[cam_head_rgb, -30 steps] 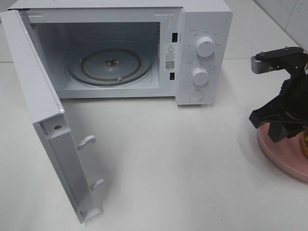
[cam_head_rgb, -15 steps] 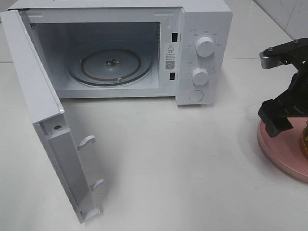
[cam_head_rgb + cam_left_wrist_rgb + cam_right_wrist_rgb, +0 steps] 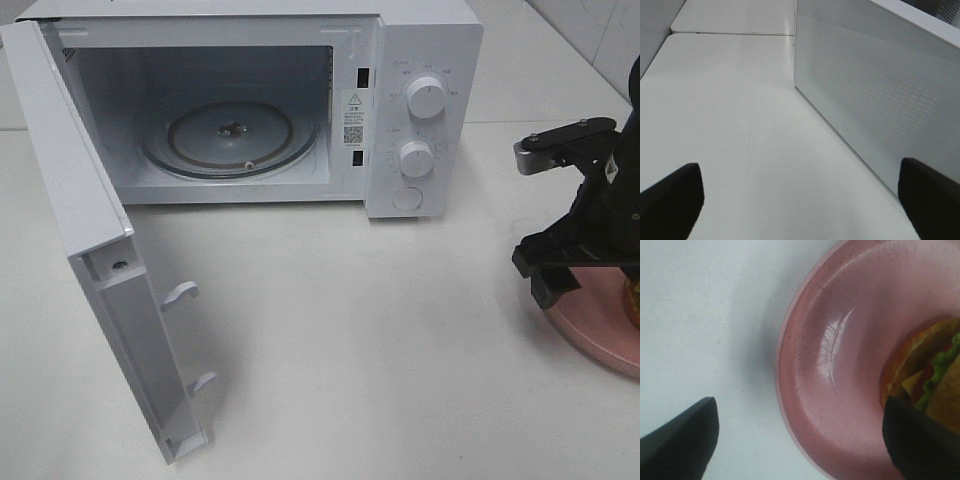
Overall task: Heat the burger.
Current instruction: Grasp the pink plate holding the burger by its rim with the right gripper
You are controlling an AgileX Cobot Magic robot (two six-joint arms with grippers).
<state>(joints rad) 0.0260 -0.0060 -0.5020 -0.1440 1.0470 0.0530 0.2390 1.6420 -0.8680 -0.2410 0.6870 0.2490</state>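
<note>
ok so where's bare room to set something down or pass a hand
Free: the table between the open door and the pink plate, before the microwave; also its turntable. Crowded: far right, where the right gripper hangs over plate and burger.

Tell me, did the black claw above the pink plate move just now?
Yes. From the high camera, the right gripper has slid a little left, toward the microwave, and lower in the picture, over the rim of the pink plate.

Microwave (image 3: 425, 60) at table (image 3: 350, 350) rear, door (image 3: 70, 200) open to its left, plate (image 3: 590, 325) well right, burger (image 3: 925, 365) on it, seemingly off-centre
</note>
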